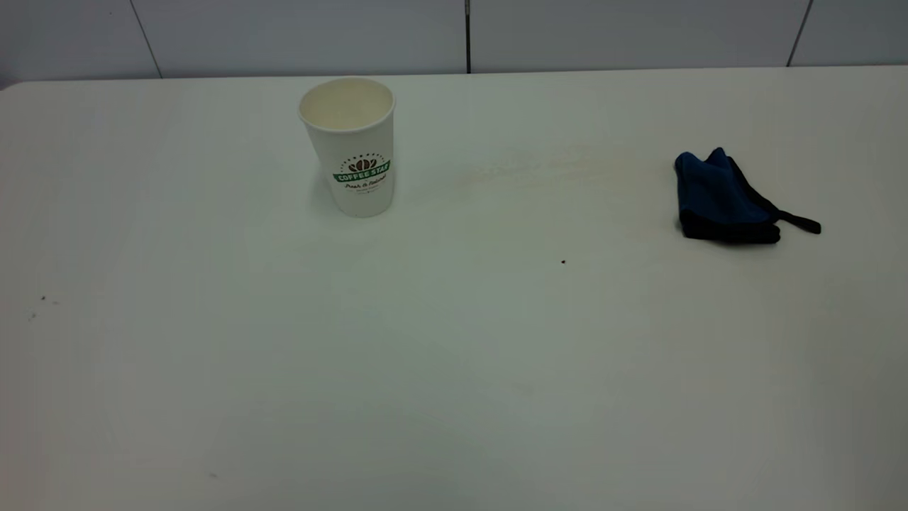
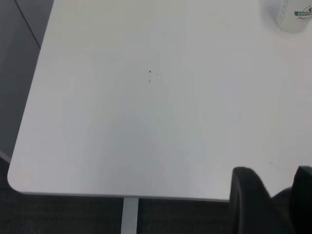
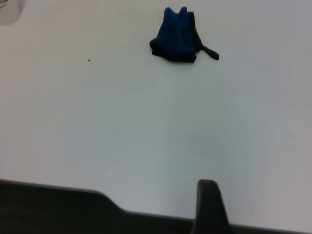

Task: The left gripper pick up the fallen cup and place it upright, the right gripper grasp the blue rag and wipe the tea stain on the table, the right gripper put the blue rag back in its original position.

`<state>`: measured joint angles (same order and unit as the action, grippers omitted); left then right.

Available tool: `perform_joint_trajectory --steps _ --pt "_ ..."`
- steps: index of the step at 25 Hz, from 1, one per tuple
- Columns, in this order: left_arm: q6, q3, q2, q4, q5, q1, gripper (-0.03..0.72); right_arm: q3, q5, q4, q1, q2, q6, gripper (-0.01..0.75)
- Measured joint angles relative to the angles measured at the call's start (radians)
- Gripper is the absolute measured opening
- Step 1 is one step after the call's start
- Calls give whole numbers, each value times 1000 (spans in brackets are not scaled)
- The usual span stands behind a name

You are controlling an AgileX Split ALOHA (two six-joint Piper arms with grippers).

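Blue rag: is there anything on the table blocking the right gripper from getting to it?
Nothing visible does. In the right wrist view, only bare table lies between the right gripper and the blue rag. The cup stands upright, far off to the side.

Cup upright on table, logo visible, well apart from left gripper. Blue rag crumpled, strap trailing, well clear of right gripper. Tea stain faint smear between them.
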<state>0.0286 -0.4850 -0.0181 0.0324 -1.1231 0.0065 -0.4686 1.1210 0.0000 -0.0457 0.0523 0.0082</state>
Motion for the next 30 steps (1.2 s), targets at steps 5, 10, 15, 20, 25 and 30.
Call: perform_joint_trajectory --steps 5,10,15,20,25,30 --pt "0 0 0 0 0 0 238 0 -1 0 46 -68 0 580" --pt "0 0 0 0 0 0 238 0 -1 0 57 -69 0 583" --pt "0 0 0 0 0 0 238 0 -1 0 59 -69 -1 583" --pt "0 0 0 0 0 0 238 0 -1 0 59 -69 -2 583" --pt "0 0 0 0 0 0 238 0 -1 0 59 -69 -2 583" --pt "0 0 0 0 0 0 238 0 -1 0 59 -69 -2 583"
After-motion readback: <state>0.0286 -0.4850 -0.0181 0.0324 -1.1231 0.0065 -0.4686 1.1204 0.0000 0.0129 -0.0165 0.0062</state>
